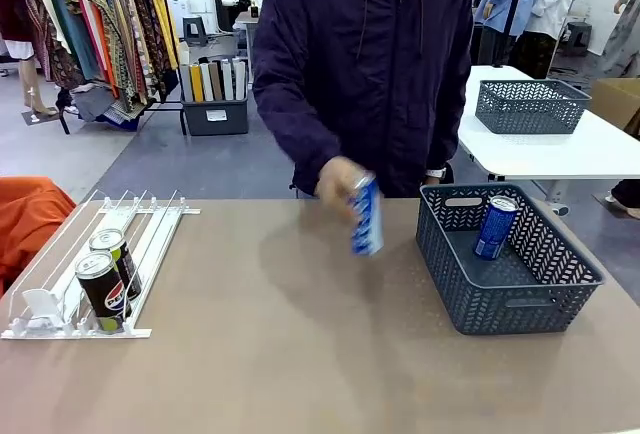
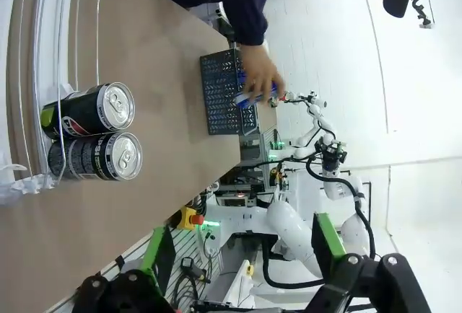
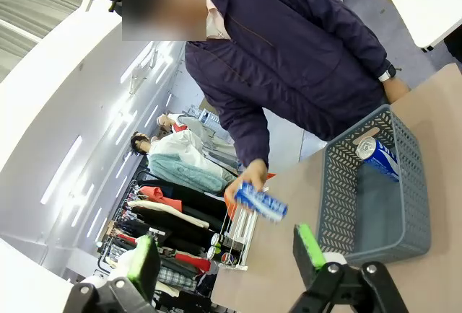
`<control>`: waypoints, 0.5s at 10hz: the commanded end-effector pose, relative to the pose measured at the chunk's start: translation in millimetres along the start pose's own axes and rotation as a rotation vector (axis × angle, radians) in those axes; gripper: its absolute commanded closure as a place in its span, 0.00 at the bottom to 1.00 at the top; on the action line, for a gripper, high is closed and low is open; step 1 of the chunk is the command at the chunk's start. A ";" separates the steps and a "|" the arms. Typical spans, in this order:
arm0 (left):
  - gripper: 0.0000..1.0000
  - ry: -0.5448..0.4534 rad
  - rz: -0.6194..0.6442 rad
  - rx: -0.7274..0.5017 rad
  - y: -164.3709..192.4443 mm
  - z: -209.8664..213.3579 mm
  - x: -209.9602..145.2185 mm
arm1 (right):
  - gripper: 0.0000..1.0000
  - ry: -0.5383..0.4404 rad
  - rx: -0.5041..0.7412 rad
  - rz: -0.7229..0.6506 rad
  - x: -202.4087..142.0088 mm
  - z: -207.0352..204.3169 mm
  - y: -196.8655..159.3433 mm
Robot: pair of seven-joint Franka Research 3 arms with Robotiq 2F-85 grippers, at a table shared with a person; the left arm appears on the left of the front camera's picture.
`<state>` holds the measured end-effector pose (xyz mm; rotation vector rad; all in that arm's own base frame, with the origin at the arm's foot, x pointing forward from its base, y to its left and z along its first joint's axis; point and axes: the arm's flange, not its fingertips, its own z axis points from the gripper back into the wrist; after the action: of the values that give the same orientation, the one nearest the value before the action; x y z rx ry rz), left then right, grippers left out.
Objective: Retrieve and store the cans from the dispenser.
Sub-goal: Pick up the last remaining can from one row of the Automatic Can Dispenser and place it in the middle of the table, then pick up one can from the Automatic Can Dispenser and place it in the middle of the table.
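Note:
The white dispenser [image 1: 60, 284] lies at the table's left with two black cans [image 1: 103, 292] [image 1: 119, 254] standing at its near end. The person's hand holds a blue-and-white can [image 1: 366, 216] above the table's middle, left of the grey basket [image 1: 520, 299]. A second blue can [image 1: 494, 226] leans inside that basket. In the left wrist view, my left gripper [image 2: 242, 255] is open, well away from the two black cans [image 2: 90, 133] in the dispenser [image 2: 29, 53]. In the right wrist view, my right gripper [image 3: 227, 255] is open and empty, with the held can [image 3: 260, 201] and the basket [image 3: 339, 205] beyond it.
The person in a dark jacket [image 1: 365, 64] stands at the table's far edge. Behind them, a white table carries another grey basket [image 1: 530, 104]. An orange cloth [image 1: 25, 219] lies off the table's left side. Bare tabletop [image 1: 280, 354] spans the middle and front.

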<state>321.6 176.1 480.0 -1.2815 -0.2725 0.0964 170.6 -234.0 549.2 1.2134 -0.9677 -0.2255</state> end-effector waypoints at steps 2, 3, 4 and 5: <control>0.00 0.011 -0.006 -0.004 -0.9 -5.3 -2.5 | 0.00 -0.018 0.026 0.026 3.4 -3.6 1.9; 0.00 0.011 -0.006 -0.004 -0.9 -5.3 -2.5 | 0.00 -0.018 0.026 0.026 3.4 -3.6 1.9; 0.00 0.011 -0.006 -0.004 -0.9 -5.3 -2.5 | 0.00 -0.018 0.026 0.026 3.4 -3.6 1.9; 0.00 0.011 -0.006 -0.004 -0.9 -5.3 -2.5 | 0.00 -0.018 0.026 0.026 3.4 -3.6 1.9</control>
<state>323.6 170.9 478.8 -1.2778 -0.2588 0.0898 170.6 -234.0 549.3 1.2134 -0.9678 -0.2255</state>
